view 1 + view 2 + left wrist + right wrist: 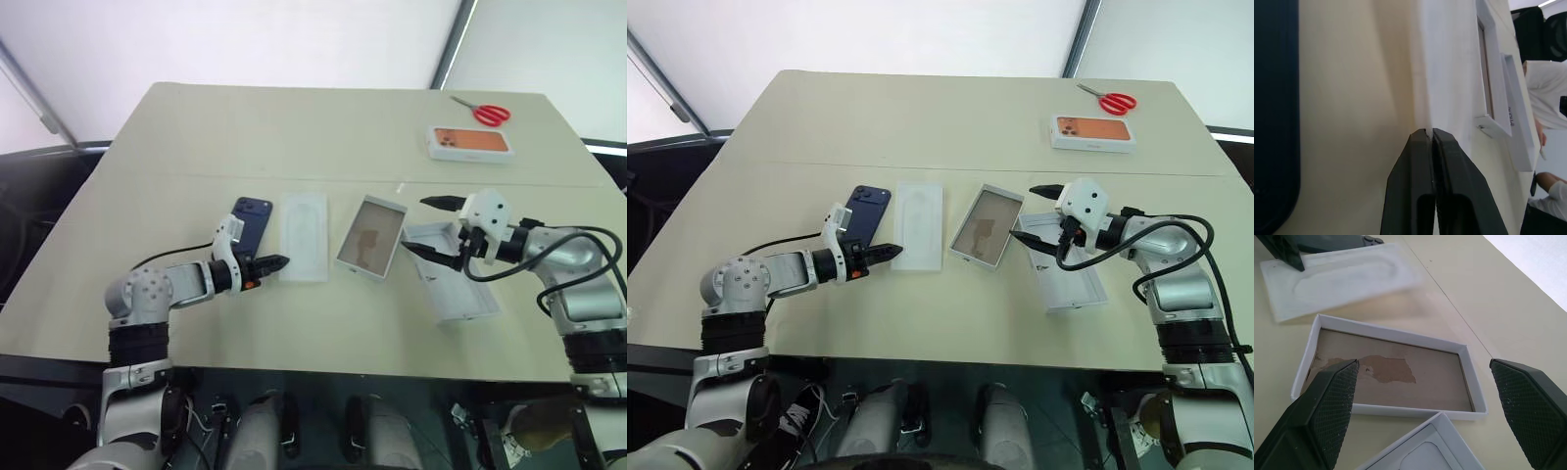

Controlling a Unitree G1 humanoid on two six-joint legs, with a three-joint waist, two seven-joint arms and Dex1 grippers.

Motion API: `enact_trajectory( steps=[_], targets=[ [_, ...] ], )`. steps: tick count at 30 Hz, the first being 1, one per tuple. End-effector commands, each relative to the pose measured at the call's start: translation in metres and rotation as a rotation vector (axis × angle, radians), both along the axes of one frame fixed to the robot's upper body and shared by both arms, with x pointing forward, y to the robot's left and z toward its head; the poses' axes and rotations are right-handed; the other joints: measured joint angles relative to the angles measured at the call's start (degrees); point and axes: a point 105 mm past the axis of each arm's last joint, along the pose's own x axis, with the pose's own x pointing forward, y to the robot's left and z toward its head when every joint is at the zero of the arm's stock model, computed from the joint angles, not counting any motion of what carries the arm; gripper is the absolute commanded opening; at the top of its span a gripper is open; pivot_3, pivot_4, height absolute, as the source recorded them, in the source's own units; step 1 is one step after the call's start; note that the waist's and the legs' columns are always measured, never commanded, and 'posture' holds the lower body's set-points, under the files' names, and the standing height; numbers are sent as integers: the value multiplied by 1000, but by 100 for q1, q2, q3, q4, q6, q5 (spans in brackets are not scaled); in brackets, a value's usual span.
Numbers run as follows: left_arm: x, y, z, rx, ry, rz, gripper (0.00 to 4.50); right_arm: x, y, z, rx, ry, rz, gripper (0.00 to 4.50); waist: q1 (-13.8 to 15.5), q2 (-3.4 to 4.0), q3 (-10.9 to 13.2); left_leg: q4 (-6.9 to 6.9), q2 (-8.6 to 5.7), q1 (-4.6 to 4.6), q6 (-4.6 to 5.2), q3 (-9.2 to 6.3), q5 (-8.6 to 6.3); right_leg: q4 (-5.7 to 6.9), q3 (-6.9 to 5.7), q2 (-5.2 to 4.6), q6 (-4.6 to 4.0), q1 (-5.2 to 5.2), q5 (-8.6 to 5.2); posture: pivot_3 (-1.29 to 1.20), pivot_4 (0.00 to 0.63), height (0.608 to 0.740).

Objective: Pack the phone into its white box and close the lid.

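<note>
Our phone point(253, 221) lies flat on the counter point(294, 127), dark back up, just to the left of the white insert point(304, 236) with the phone-shaped recess; we take that insert as our landmark. On the insert's right, near but apart from it, sits the white box point(371, 238), open, its brownish floor bare. Beyond the box, further right of the insert, rests the lid point(453, 270) with its recessed inner face up.

Our left gripper point(276, 262) is at the insert's near left corner, just below the phone. In the left wrist view its fingers point(1449, 186) are pressed together, and a thin white edge seems caught between the tips (we cannot tell for sure whether it is truly pinched or only touched). Our right gripper point(434, 227) hovers to the right of the insert, above the gap between box and lid, its fingers point(1327, 406) spread wide and holding nothing.

We judge the packing has not begun: phone out, box empty, lid off. The step in hand looks like dealing with the insert beside the phone. Next we would need the phone lifted cleanly off the counter, which calls for getting a finger under its thin edge, then carrying it past the insert to the box.

Far right of the insert, a second box point(470, 142) printed with an orange phone and red scissors point(486, 112) lie idle.
</note>
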Motion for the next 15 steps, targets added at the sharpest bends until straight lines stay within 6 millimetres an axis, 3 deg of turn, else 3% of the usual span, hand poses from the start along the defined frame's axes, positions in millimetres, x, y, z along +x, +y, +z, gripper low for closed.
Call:
enact_trajectory(
  steps=[1,5,15],
  targets=[
    [0,6,4,-21,-3,31,28,-1,0,13,-1,-53,4,4500,-4,0,0,0,0,0,0,0,0,0,0,0,0,0,0,0,150,738],
    [1,8,8,-50,-5,43,28,-2,5,10,18,-28,19,4500,-4,0,0,0,1,0,0,0,0,0,0,0,0,0,0,0,150,738],
    [11,19,32,-70,-127,91,28,-13,61,-27,71,142,111,4500,-11,-1,0,1,6,-2,-1,1,-1,0,0,0,-1,-2,0,0,150,738]
  ],
)
